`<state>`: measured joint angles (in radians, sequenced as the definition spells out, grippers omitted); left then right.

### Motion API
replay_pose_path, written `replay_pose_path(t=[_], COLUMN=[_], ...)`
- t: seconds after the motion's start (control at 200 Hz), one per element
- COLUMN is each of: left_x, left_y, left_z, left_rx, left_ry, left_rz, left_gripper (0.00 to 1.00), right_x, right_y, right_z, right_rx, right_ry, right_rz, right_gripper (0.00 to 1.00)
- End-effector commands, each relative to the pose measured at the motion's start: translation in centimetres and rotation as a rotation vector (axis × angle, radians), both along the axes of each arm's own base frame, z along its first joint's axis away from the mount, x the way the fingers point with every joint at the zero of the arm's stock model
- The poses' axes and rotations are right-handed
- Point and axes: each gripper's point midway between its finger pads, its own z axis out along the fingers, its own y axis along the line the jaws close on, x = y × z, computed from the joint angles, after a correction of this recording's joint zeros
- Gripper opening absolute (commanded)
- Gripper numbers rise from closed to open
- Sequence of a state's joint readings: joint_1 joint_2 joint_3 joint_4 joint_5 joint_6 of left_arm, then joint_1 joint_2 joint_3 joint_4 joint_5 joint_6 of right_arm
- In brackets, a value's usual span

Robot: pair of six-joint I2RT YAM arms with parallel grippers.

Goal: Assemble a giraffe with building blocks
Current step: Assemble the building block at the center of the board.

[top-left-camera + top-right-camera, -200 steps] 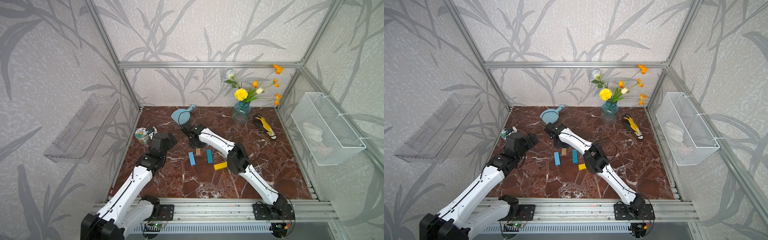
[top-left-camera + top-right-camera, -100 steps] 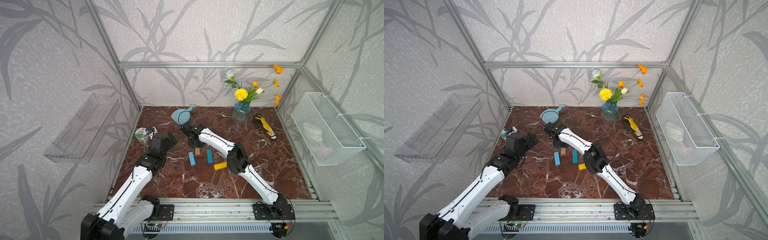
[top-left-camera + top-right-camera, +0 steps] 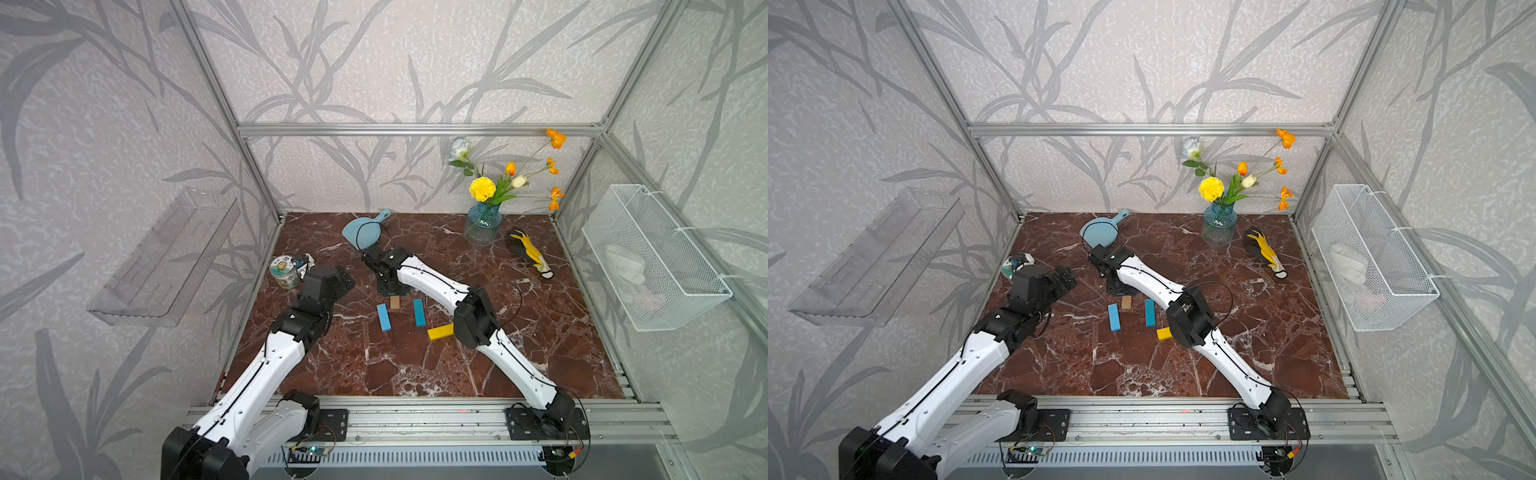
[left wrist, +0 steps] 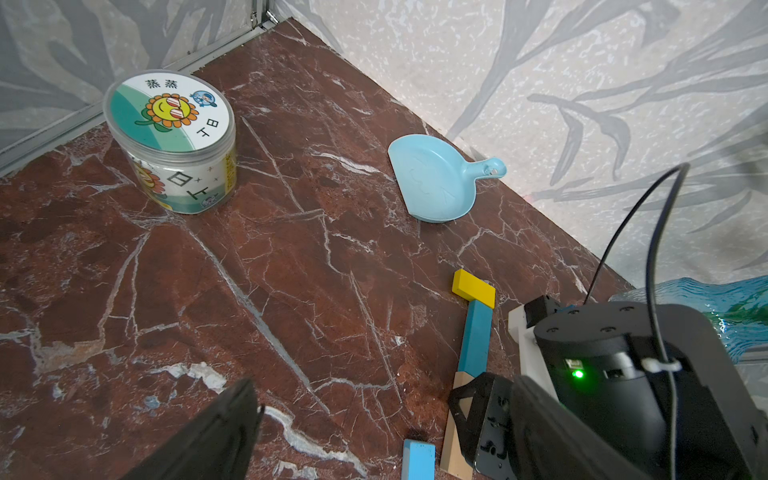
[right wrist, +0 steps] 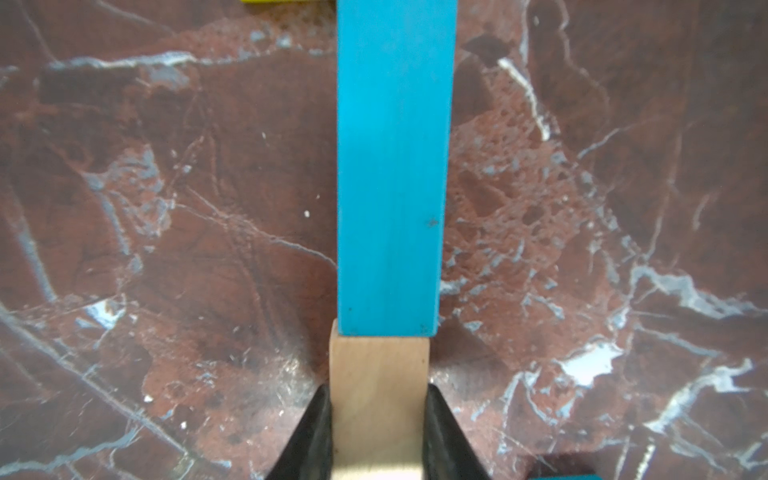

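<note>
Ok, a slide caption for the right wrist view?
Right end effector shut on the tan block, set end to end with a teal block on the marble table.

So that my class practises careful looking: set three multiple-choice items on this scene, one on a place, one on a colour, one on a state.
1. Where does the dustpan lie?
A by the back wall; B at the table's front edge; C under the left arm.
2. The right hand grips one block. Which colour?
A red; B tan; C yellow.
3. How is the left hand?
A shut on a block; B shut on the dustpan; C open and empty.

Key:
1 A: both top views show it beside the back wall.
2 B: the right wrist view shows black fingers clamping the tan block.
3 C: its fingers stand wide apart over the table.
</note>
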<state>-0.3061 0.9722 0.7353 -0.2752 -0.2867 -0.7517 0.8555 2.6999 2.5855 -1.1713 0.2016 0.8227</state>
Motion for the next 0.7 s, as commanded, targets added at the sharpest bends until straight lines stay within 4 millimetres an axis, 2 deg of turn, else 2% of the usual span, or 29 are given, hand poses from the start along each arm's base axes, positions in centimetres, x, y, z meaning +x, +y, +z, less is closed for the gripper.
replay_pose_path(t=[0.0,0.165,0.26,0.355,0.695], left_x=[0.03,0.05,0.1,0.1,0.06], left_y=[-0.03,-0.03,-0.07,-0.1,-0.06], left_z=[-0.13,-0.15,-0.1,-0.11,-0.09], left_rx=[0.013,0.013,0.012,0.011,0.012], left_ry=[-0.004,-0.003,-0.004,-0.004,-0.004], left_rz=[-0.007,-0.008,-0.008,-0.01,-0.009], left_gripper=[0.96,0.96,0.96,0.95,0.95], right_x=[0.11,0.22,0.31,0.35,-0.18], right_y=[-0.33,-0.46,-0.56,-0.52,-0.8], right_z=[-2.1,-2.04,-2.03,-2.04,-1.81], right_rx=[-0.029,-0.038,-0.045,-0.042,-0.063], right_ry=[0.014,0.007,0.003,0.004,0.011], right_rz=[-0.006,-0.001,0.002,0.006,0.015], right_gripper=[0.31,0.39,0.5,0.55,0.56])
